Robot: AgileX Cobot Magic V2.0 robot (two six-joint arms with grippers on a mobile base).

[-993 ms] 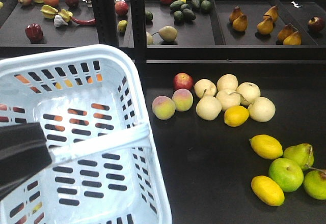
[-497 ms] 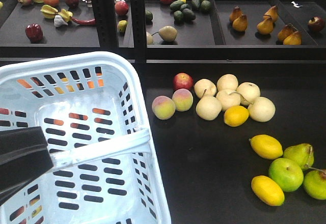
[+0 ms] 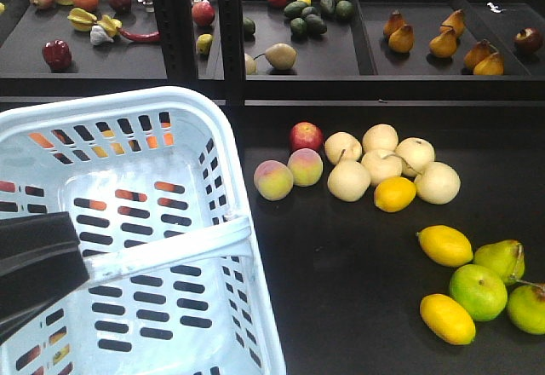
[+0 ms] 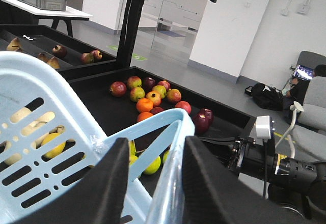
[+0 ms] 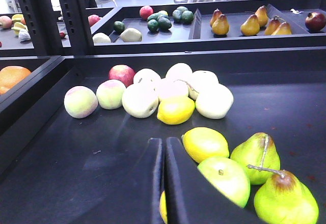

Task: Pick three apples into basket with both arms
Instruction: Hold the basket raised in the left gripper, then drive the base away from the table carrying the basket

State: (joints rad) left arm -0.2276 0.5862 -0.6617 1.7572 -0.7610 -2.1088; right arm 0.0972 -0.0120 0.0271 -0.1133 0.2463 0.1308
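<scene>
Basket [image 3: 111,102] sank slightly in view, left jaws clamped on its handle; right jaws were together, empty. Apples [image 4: 202,119] looked firm, slick: grip across the middle.

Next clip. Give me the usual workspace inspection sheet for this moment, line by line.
Surface: black tray, no spills seen; the shelf behind holds more fruit.
Job's things: basket at left, no fruit seen inside; dark red apples lie on the tray beyond it, near oranges.
Clutter: peaches, pale round fruit, lemons and green pears loose on the tray.
Grippers: left gripper has a finger on each side of the basket handle, grip unclear; right gripper shut, empty, low beside the lemons.
Cables: white cable loops at the far right of the left wrist view.
Surroundings: seated person and black bag on the floor.
</scene>
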